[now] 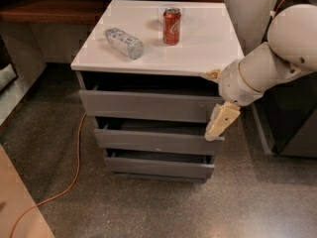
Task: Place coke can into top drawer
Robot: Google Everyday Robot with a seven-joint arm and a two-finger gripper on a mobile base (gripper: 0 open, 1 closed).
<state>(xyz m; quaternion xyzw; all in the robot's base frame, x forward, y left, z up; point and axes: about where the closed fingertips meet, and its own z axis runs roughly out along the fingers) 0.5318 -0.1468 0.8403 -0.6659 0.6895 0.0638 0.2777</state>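
The red coke can (pixel 172 26) stands upright near the back middle of the white cabinet top (pixel 208 48). Below the top, the grey top drawer (pixel 148 105) shows its flat front with a dark gap above it. My gripper (pixel 217 99) is at the drawer's right end, by the cabinet's front right corner, well below and to the right of the can. It is open: one tan finger (pixel 212 75) lies at the edge of the top, and the other finger (pixel 221 122) hangs down over the drawer fronts. It holds nothing.
A crinkled clear plastic bottle (pixel 124 42) lies on its side left of the can. Two lower grey drawers (pixel 153 142) sit beneath the top one. An orange cable (pixel 75 168) runs over the speckled floor at the left. Dark furniture (pixel 297 123) stands behind my arm at the right.
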